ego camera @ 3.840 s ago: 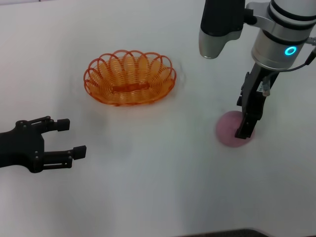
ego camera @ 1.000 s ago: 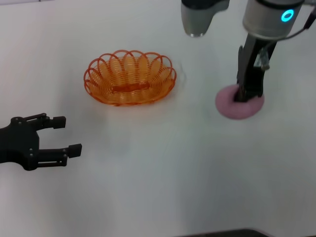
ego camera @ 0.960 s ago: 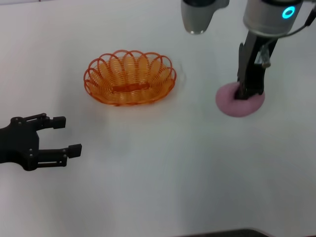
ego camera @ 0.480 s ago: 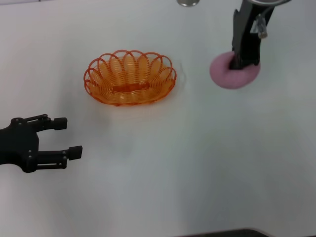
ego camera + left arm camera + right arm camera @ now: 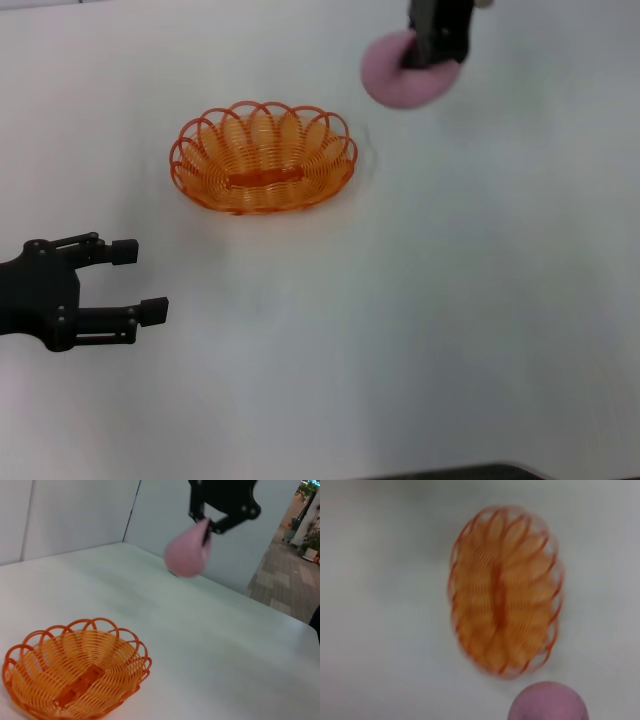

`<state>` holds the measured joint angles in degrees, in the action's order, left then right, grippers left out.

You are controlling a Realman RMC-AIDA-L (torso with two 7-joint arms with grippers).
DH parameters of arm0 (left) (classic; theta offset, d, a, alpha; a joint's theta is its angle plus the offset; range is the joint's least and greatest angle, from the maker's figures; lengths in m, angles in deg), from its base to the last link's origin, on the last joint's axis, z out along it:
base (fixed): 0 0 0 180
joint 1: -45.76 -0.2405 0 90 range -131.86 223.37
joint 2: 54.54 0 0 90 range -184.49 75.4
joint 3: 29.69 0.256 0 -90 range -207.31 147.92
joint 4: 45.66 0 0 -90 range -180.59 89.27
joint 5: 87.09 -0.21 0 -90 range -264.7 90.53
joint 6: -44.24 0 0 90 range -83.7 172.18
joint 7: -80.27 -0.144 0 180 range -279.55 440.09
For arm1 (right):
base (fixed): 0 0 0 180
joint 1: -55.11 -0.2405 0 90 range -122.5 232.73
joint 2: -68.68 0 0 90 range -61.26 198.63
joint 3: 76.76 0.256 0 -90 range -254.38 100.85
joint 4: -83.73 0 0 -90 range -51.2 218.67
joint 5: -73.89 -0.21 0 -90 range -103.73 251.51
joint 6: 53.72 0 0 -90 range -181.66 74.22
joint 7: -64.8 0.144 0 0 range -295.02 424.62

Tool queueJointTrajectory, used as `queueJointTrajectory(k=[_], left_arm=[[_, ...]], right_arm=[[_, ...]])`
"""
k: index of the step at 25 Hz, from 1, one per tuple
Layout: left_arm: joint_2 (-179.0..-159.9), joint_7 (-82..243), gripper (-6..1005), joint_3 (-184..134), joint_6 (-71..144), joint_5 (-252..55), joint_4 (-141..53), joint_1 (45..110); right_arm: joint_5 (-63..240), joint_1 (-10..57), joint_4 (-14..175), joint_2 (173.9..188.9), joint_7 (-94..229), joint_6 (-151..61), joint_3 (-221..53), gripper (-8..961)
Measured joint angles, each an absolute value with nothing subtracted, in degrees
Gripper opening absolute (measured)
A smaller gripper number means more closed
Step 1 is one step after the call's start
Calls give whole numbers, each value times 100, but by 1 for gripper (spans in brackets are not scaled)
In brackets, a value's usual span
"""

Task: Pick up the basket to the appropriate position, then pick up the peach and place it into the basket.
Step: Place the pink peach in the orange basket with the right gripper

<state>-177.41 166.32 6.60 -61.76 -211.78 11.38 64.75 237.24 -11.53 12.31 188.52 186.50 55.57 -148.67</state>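
Observation:
The orange wire basket (image 5: 263, 158) sits on the white table, left of centre. My right gripper (image 5: 428, 55) is shut on the pink peach (image 5: 395, 80) and holds it in the air, up and to the right of the basket. The left wrist view shows the basket (image 5: 75, 672), with the peach (image 5: 186, 555) hanging from the right gripper (image 5: 205, 527) beyond it. The right wrist view looks down on the basket (image 5: 502, 590), with the peach (image 5: 547, 704) at the picture's edge. My left gripper (image 5: 140, 281) is open and empty, near the table's front left.
The white table (image 5: 400, 300) carries nothing else in view. White wall panels (image 5: 75, 515) stand behind the table in the left wrist view.
My right gripper has lifted the peach off the table and carried it up and left, toward the basket. The left arm and the basket have not moved.

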Motion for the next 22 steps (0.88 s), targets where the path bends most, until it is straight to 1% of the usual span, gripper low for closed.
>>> queueJointTrajectory(k=[11,14,19,22], left_arm=[[-17750,16632,888,669,-6175,-21179,1134,6470],[-17750,16632,888,664,-6175,-21180,1126,6465],[-17750,16618,888,660,-6174,-21178,1109,6464],[-17755,16592,887,660,-6157,-21156,1092,6481]], right_arm=[[22762,-1053,763,18851,18727,4539,-14548,50],[22241,-915,636,18836,18718,4245,-14439,49],[21403,-446,516,18837,18644,3487,-14378,49],[20522,35,538,18854,18360,2843,-14391,50]])
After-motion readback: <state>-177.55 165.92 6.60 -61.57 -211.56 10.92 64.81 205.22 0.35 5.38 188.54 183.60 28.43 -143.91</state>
